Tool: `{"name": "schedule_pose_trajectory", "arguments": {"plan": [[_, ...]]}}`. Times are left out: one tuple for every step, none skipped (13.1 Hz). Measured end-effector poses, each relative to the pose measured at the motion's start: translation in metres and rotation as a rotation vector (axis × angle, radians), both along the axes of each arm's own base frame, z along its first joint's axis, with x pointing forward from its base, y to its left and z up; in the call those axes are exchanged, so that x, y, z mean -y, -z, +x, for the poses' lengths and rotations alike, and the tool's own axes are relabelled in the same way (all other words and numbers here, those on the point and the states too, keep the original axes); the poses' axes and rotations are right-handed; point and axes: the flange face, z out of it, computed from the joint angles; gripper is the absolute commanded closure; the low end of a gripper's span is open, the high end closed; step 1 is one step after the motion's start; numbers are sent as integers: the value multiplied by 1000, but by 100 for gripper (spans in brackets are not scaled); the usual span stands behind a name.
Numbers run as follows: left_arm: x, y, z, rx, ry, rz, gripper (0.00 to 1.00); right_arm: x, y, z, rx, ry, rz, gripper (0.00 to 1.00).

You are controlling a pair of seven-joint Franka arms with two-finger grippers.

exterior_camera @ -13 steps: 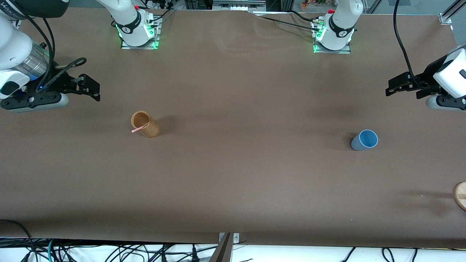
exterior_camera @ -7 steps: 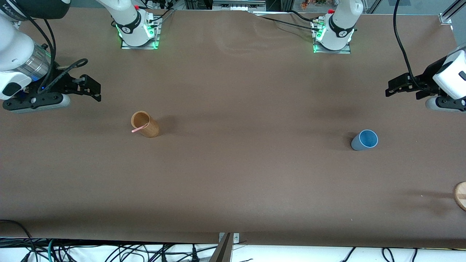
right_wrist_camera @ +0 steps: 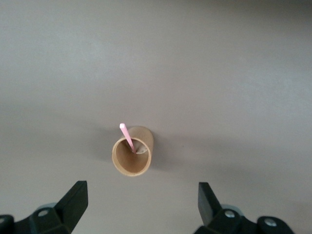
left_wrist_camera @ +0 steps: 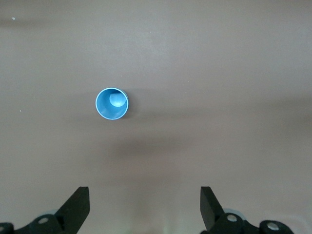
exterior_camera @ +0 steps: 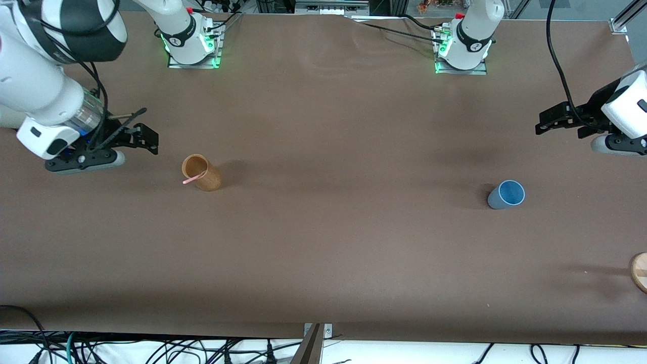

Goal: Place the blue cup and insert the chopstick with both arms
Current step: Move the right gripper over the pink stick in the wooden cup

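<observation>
Blue cup (exterior_camera: pixel 506 194); pink chopstick (exterior_camera: pixel 193 178)

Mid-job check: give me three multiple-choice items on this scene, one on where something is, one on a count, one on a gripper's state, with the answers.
1. Where is the chopstick?
A. in the blue cup
B. in the tan cup
C. flat on the table

2. How many cups stand on the table?
A. one
B. two
C. four

3. What state is the left gripper in?
A. open, empty
B. shut on the blue cup
C. shut on the chopstick

Answers:
1. B: the pink stick leans out of the tan cup, at the right arm's end.
2. B: only the tan cup and the blue cup show.
3. A: its wrist view shows the fingers spread with nothing between them, the blue cup standing apart on the table.
</observation>
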Motion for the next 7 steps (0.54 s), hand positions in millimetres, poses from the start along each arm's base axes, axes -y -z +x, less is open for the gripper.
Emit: {"name": "schedule_pose_trajectory", "arguments": {"plan": [[0, 0, 0, 0, 0, 0, 0, -2, 14, -2, 6, -4, 2, 0], [0, 1, 0, -1, 0, 0, 0, -6, 30, -5, 12, -12, 3, 0], [0, 1, 1, -2, 0, 0, 0, -10, 47, -9, 23, -19, 6, 0], [0, 2, 1, -4, -1, 0, 0, -13, 63, -12, 33, -24, 8, 0], [-1, 3, 1, -5, -1, 0, 0, -13, 78, -15, 43, -26, 10, 0], [-1, 3, 1, -6, -2, 0, 0, -13, 90, -17, 54, -27, 12, 0], [-2, 3, 2, -6, -3, 0, 0, -13, 101, -18, 64, -27, 14, 0]]}}
